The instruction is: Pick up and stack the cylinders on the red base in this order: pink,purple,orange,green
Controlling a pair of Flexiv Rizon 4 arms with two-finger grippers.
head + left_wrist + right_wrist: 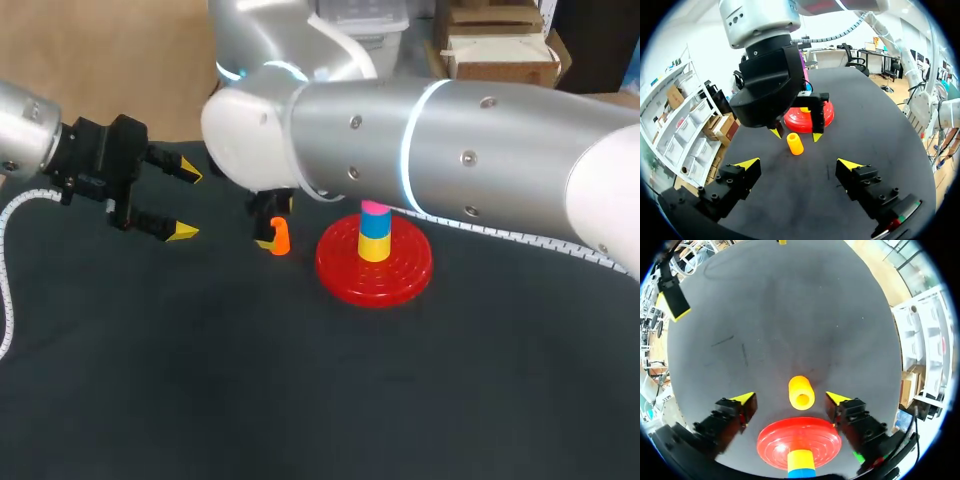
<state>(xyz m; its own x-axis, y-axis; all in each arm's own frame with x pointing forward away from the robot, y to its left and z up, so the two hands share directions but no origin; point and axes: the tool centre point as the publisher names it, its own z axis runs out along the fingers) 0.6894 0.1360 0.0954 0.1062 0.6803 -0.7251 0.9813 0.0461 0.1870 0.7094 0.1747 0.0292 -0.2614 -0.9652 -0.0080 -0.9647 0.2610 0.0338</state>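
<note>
Hovering over the dark surface (300,400), left jaws gaping empty well aside, right jaws gaping just beside the red base (408,270) and risking, through closing off-centre, knocking over the untouched orange cylinder (801,390) standing upright between them, smooth, short, hollow end showing.

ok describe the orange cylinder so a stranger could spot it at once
Find the round red plastic base near the middle of the dark table. Just beside it, toward the left arm, a short hollow orange plastic cylinder stands upright under the right arm's open jaws. Unlike the yellow, blue and pink pieces stacked on the base, it stands loose on the table.
</note>
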